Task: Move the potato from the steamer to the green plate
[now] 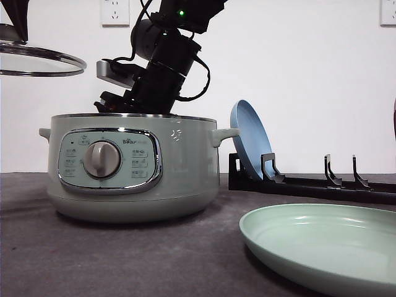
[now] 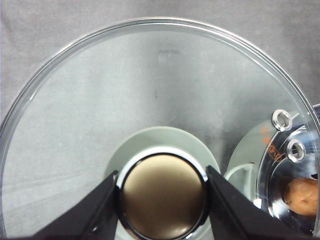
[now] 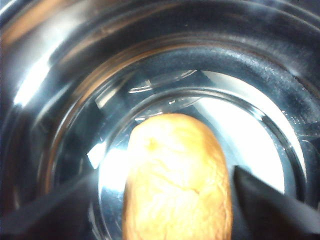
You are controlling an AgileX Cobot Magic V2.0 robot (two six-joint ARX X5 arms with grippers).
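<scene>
The steamer (image 1: 133, 167) stands left of centre with its lid off. The potato (image 3: 177, 200) lies on the shiny bottom inside it, also glimpsed in the left wrist view (image 2: 301, 196). My right arm (image 1: 161, 68) reaches down into the pot. Its gripper (image 3: 162, 200) is open, one finger on each side of the potato, with a gap showing on one side. My left gripper (image 2: 162, 200) is shut on the knob (image 2: 162, 197) of the glass lid (image 1: 40, 62), held in the air beside the pot. The green plate (image 1: 322, 247) lies at the front right.
A blue plate (image 1: 247, 136) stands upright in a black rack (image 1: 309, 182) behind the green plate. The steamer's rim and side handles (image 1: 226, 133) surround the right arm. A white wall runs behind the dark grey table (image 1: 124, 260).
</scene>
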